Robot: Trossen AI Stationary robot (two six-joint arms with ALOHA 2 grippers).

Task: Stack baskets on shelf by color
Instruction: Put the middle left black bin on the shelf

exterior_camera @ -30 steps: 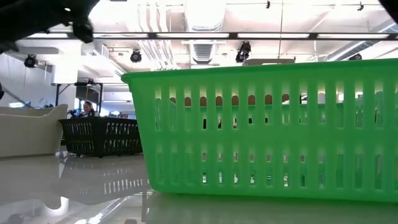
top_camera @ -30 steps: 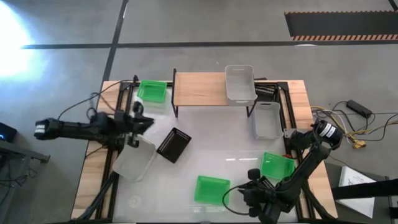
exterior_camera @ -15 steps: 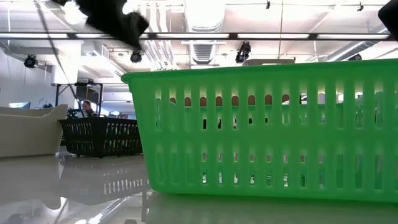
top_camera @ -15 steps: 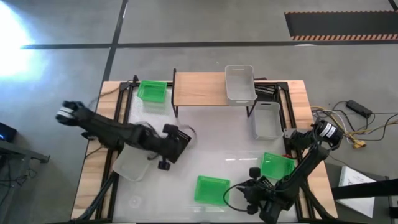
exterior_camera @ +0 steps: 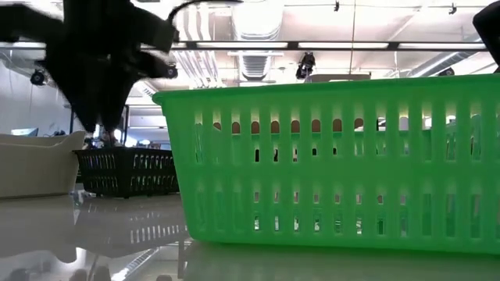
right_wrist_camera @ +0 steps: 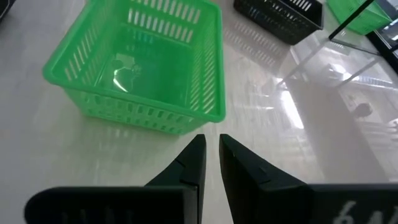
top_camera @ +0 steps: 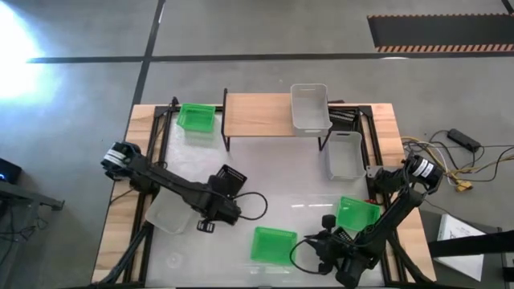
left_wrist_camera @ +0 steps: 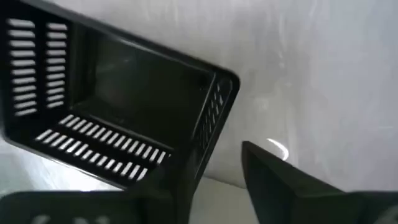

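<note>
Since a second ago the left arm has swung from the left edge toward the middle of the table, and its left gripper (top_camera: 210, 217) now sits over the near end of the black basket (top_camera: 227, 180), which lies left of centre, near of the shelf (top_camera: 261, 115). In the left wrist view one finger (left_wrist_camera: 292, 186) stands outside the basket's corner wall and the other is dark against it, so the jaws look parted astride the wall, not yet clamped; I cannot tell for sure.

The right gripper (right_wrist_camera: 211, 158) waits at the near right, fingers almost together and empty, facing a green basket (right_wrist_camera: 140, 65).

One white basket (top_camera: 309, 107) sits on the shelf's right end.

The black basket looks light, thin, slotted plastic: stiff enough to lift by one wall, but likely to tip and slide on the glossy table (top_camera: 289, 189). A grip mid-wall on the rim seems safest.
</note>
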